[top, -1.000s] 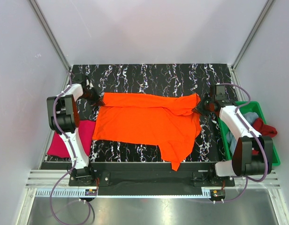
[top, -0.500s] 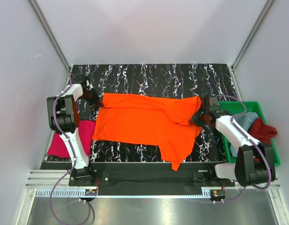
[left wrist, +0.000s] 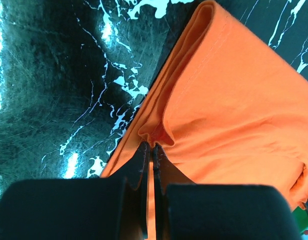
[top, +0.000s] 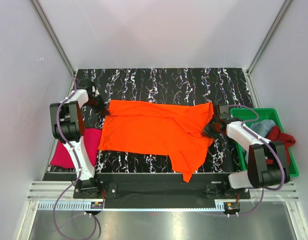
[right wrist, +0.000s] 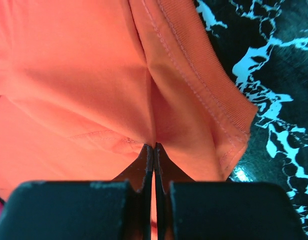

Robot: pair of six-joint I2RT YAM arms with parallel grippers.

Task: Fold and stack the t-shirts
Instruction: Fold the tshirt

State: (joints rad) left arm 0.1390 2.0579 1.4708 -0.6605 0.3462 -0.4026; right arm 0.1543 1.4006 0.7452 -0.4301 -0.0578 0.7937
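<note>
The orange shirt point(top: 159, 131) is lying spread on the bench point(top: 169, 80), the left tool point(left wrist: 152, 146) and right tool point(right wrist: 154, 146) each clamping an edge fold; the pinched cloth is seemingly hiding their tips.

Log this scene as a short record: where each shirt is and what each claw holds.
orange t-shirt: spread across black table
left claw: shut on its left edge
right claw: shut on its right edge
pink t-shirt: at table's near-left edge
light blue t-shirt: in green tray
dark red t-shirt: in green tray
</note>
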